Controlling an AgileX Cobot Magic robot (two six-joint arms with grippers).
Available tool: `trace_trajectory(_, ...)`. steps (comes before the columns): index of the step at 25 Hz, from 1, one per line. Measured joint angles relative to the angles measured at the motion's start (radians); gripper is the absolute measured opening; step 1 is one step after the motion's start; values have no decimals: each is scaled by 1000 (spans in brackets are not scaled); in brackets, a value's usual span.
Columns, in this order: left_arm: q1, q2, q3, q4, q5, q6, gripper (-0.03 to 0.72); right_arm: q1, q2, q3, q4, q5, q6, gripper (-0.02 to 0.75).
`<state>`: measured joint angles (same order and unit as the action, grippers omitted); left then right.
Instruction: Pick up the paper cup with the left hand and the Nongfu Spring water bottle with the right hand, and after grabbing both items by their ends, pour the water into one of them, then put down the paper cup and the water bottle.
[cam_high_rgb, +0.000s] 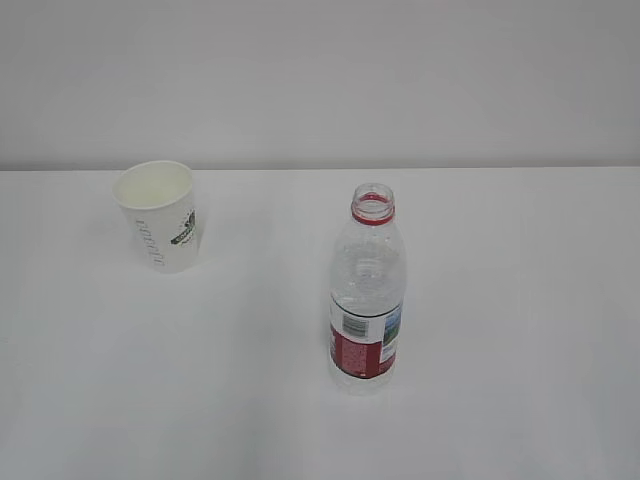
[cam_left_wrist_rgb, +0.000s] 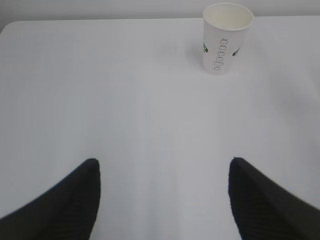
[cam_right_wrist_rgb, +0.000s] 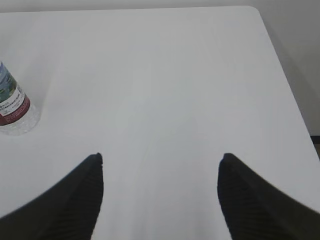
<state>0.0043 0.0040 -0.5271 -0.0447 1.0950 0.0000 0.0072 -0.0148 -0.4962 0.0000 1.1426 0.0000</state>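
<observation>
The white paper cup (cam_high_rgb: 160, 215) with green print stands upright at the back left of the table; in the left wrist view the paper cup (cam_left_wrist_rgb: 226, 39) is far ahead and to the right. The uncapped Nongfu Spring water bottle (cam_high_rgb: 368, 290), clear with a red neck ring and red-and-white label, stands upright near the middle; only the bottle's lower part shows at the left edge of the right wrist view. Water is hard to make out in it. My left gripper (cam_left_wrist_rgb: 164, 165) and right gripper (cam_right_wrist_rgb: 160, 159) are both open over bare table, holding nothing. Neither arm appears in the exterior view.
The white table (cam_high_rgb: 520, 330) meets a pale wall at the back. Its right edge and rounded far corner (cam_right_wrist_rgb: 255, 11) show in the right wrist view, and a rounded far-left corner (cam_left_wrist_rgb: 10, 26) shows in the left wrist view.
</observation>
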Motion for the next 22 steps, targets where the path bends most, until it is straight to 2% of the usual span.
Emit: trace_trajectory(22, 0, 0, 0, 0, 0, 0, 579, 0, 0, 0, 0, 0, 0, 537)
